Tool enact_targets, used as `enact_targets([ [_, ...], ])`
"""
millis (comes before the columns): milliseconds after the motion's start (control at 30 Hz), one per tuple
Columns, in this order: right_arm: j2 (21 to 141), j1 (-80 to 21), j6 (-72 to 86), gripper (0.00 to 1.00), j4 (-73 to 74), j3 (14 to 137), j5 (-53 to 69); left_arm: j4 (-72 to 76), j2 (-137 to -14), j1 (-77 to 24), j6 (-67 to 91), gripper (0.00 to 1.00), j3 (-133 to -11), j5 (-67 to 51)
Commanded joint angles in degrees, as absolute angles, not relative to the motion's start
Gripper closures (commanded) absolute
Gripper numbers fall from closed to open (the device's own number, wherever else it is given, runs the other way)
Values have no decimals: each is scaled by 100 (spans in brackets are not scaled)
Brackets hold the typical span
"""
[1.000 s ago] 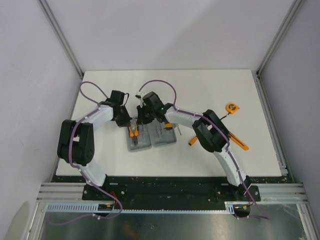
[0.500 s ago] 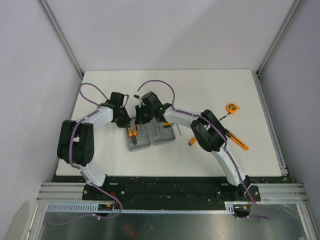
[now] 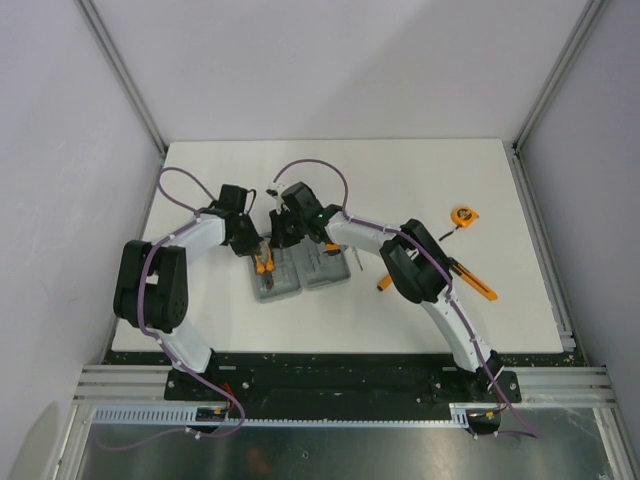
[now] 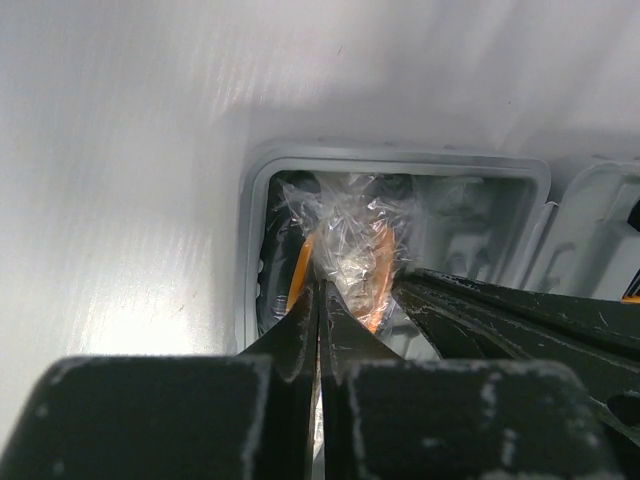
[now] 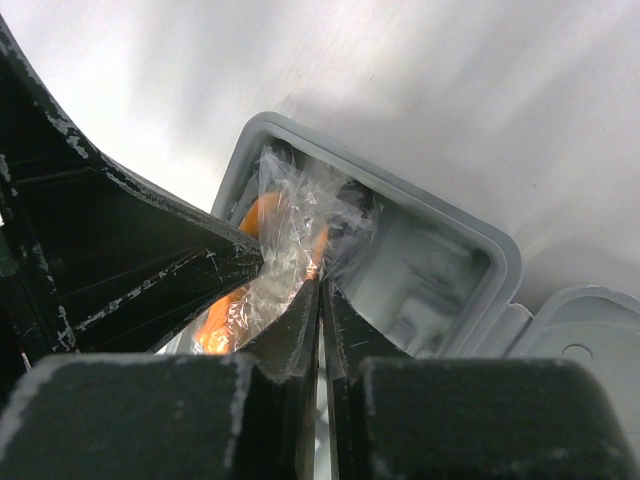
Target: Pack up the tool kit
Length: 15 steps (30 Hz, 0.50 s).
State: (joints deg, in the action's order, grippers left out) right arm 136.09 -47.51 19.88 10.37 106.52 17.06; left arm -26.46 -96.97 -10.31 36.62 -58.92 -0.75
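Observation:
The tool kit's grey case (image 3: 302, 274) lies open at mid-table, both halves showing. A clear plastic bag (image 4: 352, 240) holding an orange-handled tool (image 3: 264, 265) sits over the left half (image 4: 400, 165). My left gripper (image 4: 320, 287) is shut, its tips pinching the bag's near edge. My right gripper (image 5: 320, 283) is shut on the same bag (image 5: 285, 235) from the other side. The two grippers almost touch above the case's far end (image 3: 268, 243). Inside the bag the tool is blurred; I cannot tell which tool it is.
An orange tape measure (image 3: 463, 215) lies at the right of the table. A long orange-and-black tool (image 3: 476, 283) and a small orange one (image 3: 384, 283) lie beside the right arm. The case's right half (image 5: 590, 340) has moulded slots.
The right arm's wrist has shifted slightly left and away, towards the left gripper. Both grippers stay shut at the case's far end.

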Motion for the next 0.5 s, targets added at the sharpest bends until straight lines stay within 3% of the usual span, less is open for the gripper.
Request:
enact_targets([
  [0,14198,-4834,1853,93,2023,10581,1356,-2944,-9888,-993,3669,100,-5607,44],
  [167,13991,-4827,1892,89,2053,10681,1312,-2939,-9652,-992,3632,99,-5777,44],
  [467,13328,-4816,2022,71,1983,11072,1148,-2994,-8815,-976,3650,84,-6140,65],
])
